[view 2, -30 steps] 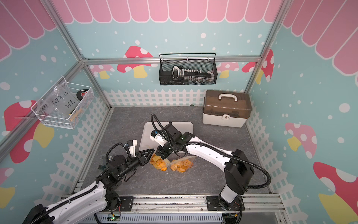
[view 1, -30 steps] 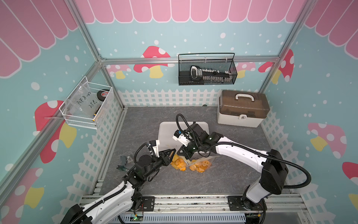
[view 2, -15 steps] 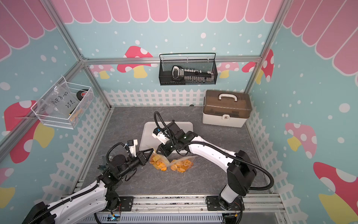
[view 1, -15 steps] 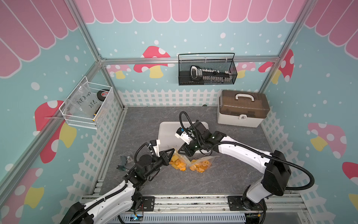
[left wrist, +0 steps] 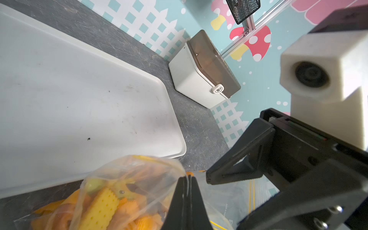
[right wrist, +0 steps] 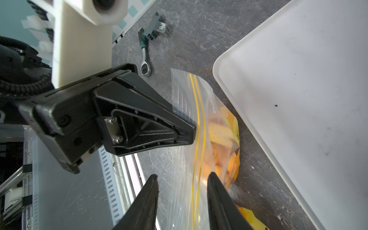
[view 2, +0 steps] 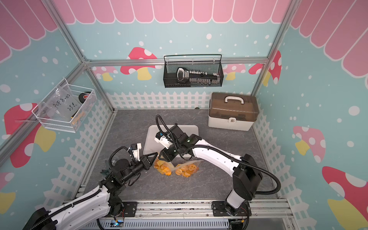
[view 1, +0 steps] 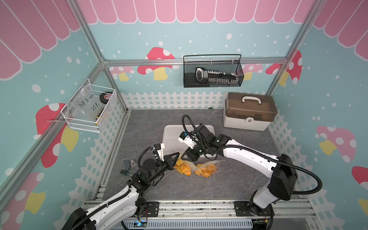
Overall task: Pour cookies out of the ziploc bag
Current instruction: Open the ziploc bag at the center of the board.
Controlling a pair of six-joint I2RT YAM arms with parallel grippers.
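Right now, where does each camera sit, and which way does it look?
Top views: two eyes of one head, high behind the arms, looking down on the table, left arm, right arm.
Left wrist: on the left arm, looking along its shut jaws, pinching the ziploc bag, toward the tray.
Right wrist: on the right arm, looking past its open jaws at the bag's zip.
Both wrist views share bag, tray, and the opposite jaws.

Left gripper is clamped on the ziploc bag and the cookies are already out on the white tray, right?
Not yet. The left gripper is clamped on the ziploc bag, but the cookies are inside it, beside the white tray, which holds none. The left wrist view shows this.
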